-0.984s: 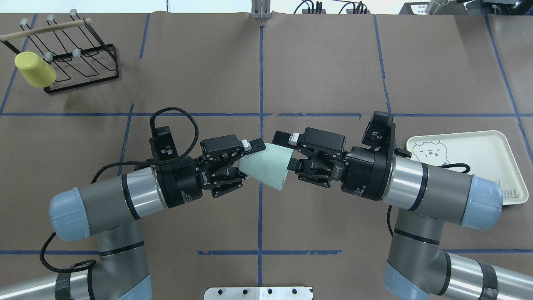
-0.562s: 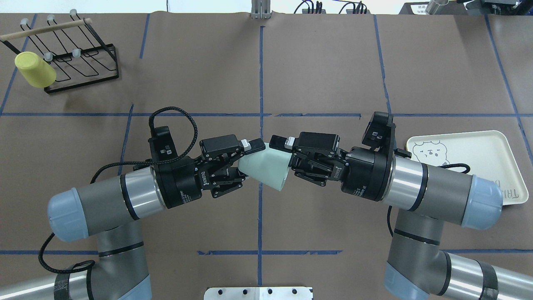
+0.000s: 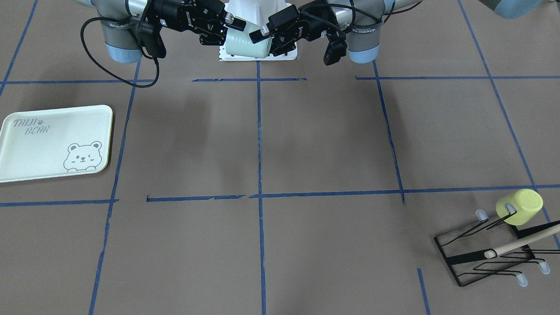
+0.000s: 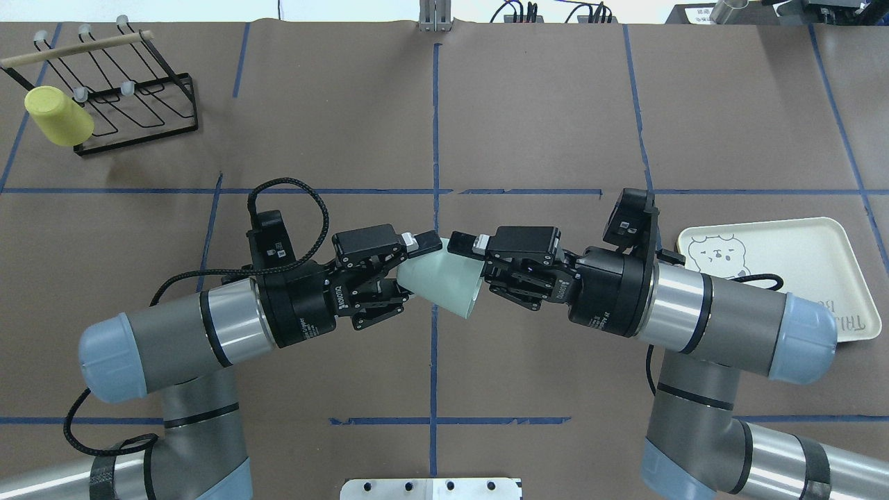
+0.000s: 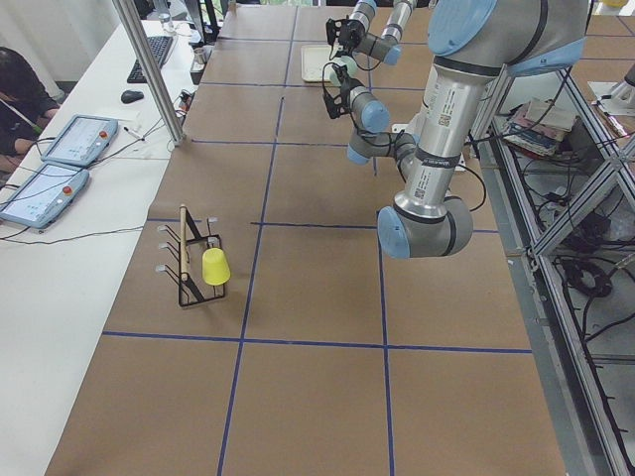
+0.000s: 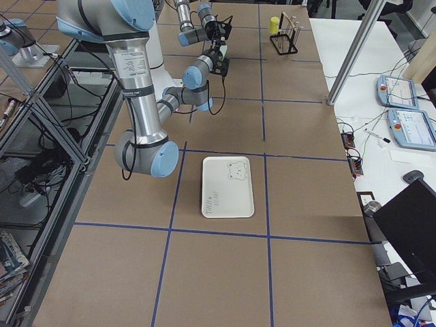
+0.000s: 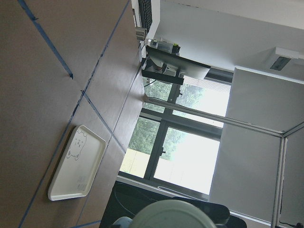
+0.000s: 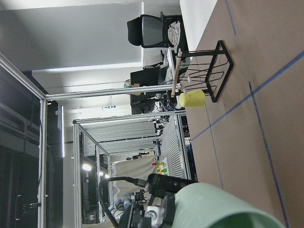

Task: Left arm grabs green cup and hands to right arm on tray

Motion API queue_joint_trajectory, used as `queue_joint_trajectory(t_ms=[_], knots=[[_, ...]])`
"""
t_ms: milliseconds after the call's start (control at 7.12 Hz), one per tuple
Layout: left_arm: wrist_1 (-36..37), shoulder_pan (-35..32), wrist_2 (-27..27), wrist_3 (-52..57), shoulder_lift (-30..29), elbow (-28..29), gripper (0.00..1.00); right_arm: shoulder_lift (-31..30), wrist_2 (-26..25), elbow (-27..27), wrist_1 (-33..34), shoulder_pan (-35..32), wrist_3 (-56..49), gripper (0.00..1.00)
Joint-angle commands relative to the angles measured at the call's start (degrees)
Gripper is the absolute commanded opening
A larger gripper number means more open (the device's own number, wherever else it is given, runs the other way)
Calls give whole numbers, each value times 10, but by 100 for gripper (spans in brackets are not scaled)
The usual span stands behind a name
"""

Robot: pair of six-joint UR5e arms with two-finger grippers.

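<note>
The green cup (image 4: 444,281) lies on its side in mid-air over the table's middle, held between both arms. It also shows in the front view (image 3: 245,46). My left gripper (image 4: 417,267) is shut on the cup's narrow base end. My right gripper (image 4: 476,260) is open, its jaws standing around one wall of the cup's wide rim end, with the upper finger (image 4: 462,243) against the cup's far wall. Its lower finger is hidden. The tray (image 4: 799,257) lies flat and bare behind the right arm, also in the front view (image 3: 43,144). The cup's rim fills the bottom of the right wrist view (image 8: 223,209).
A yellow cup (image 4: 59,117) hangs on a black wire rack (image 4: 132,104) with a wooden bar at the far left corner. Blue tape lines cross the brown table cover. A white metal plate (image 4: 430,488) sits at the near edge between the arm bases.
My right gripper has moved left onto the cup's rim end and its jaws have narrowed. The left gripper and the cup have hardly moved.
</note>
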State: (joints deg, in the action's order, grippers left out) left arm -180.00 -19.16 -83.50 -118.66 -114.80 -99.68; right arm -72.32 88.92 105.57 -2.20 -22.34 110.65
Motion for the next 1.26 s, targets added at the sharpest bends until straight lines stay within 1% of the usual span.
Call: queue_joint_trajectory(t_ms=[0,141,281,422,562,984,1124], knots=[[0,0,0,0,-1,0,44,0,0,-1,0,1,-2,36],[0,0,0,0,0,0,45,0,0,-1,0,3,-2,27],[3,-1,-1,2,-1,-4,71,-2,0,-2,3,5,-3,14],[10,-5,-1,4,-2,-4,100,-3,0,-2,3,5,-4,10],[11,-9,-3,2,-2,-5,100,-3,0,-2,1,5,-4,0],[17,-19,-4,3,-1,-2,100,-3,1,-2,-4,4,-3,0],[31,-25,-4,6,-1,0,100,-1,1,0,-4,4,-3,0]])
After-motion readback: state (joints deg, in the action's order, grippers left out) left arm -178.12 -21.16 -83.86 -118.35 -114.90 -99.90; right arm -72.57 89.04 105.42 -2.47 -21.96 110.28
